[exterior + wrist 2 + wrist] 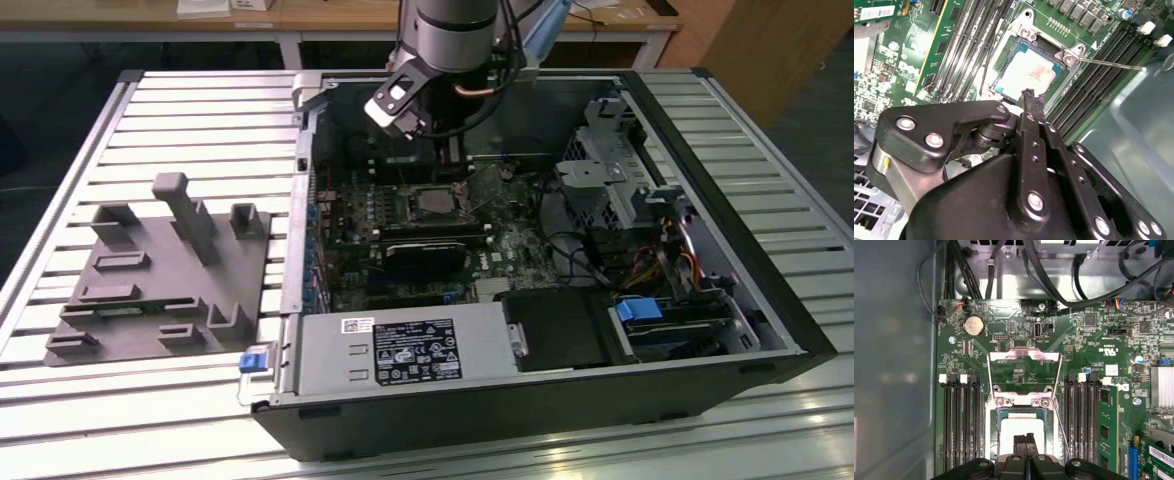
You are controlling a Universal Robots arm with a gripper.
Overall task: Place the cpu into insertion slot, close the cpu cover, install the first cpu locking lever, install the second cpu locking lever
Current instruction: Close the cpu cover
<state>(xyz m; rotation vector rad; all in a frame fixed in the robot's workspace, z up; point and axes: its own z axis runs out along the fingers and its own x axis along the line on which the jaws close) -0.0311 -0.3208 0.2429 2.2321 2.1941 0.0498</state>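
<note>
The cpu [1021, 429] [1026, 75] lies flat in the insertion slot [434, 203], its pale metal top facing up. The cpu cover [1024, 359] is swung open and lies back on the board behind the socket, with green board showing through its window. A thin wire locking lever [1114, 64] [1061, 432] stands free beside the socket. My gripper [1026, 438] [1029, 96] hangs just above the cpu's near edge, shut, fingertips pressed together with nothing between them. In the exterior view the gripper [454, 150] is inside the case above the socket.
Black memory slots [961, 425] flank the socket, and a green memory module [1106, 425] stands on one side. Cables [1054, 270] run behind the board. A black fan shroud [427, 255], the power supply [400, 350] and a grey fixture plate [160, 270] are nearby.
</note>
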